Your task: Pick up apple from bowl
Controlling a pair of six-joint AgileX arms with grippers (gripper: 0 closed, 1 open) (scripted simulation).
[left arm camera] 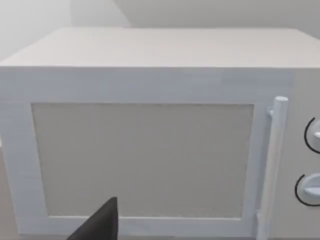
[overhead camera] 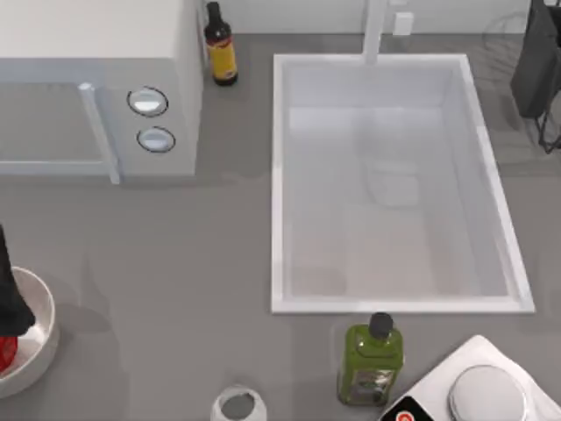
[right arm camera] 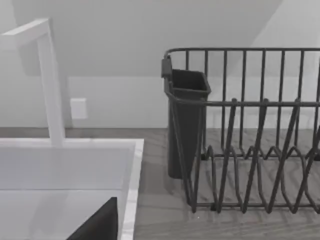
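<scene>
Left gripper [overhead camera: 7, 309] hangs over the bowl [overhead camera: 42, 303] at the table's left edge — the apple [overhead camera: 7, 353] sits in the bowl right beneath it, seemingly untouched (mostly cut off by the frame). Whether its fingers are apart, I can't tell — right arm [overhead camera: 536, 61] parked by the dish rack [right arm camera: 250, 145]

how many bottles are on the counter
2: a dark bottle with a yellow label at the back, between the microwave and the sink, and a green bottle at the front, just below the sink. Others could sit outside the frame.
</scene>
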